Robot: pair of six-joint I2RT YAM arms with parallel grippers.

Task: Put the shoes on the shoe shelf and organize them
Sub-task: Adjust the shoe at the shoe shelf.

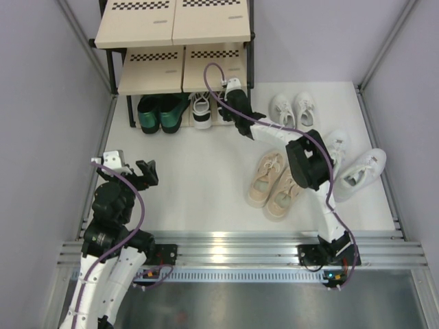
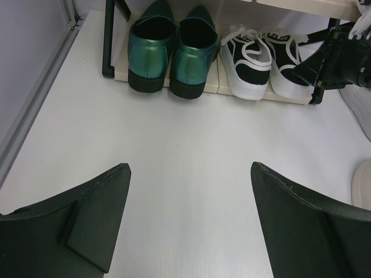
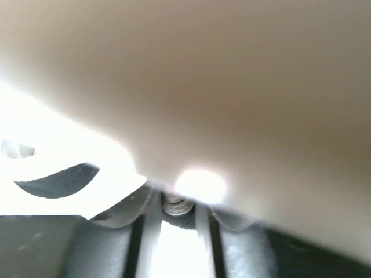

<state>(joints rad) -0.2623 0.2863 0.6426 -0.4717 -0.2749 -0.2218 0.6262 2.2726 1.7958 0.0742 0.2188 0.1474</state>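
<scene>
Right gripper [image 1: 235, 99] reaches under the shoe shelf [image 1: 137, 31] beside the black-and-white sneakers [image 2: 261, 55] on its bottom tier — jaws nearly shut, whether moving cannot be told — where squaring the right-hand sneaker against its mate, then backing out low, looks wisest; left gripper [image 2: 190, 168] hangs spread wide.

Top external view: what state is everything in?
shelf, upper boards bare where visible
green shoes, on bottom board, left
black-and-white sneakers, on bottom board, right of them
beige sneakers, on table, side by side
small white sneakers, on table near shelf
large white sneakers, on table, angled apart
left fingers, open above table
right fingers, at bottom board, nearly shut
</scene>
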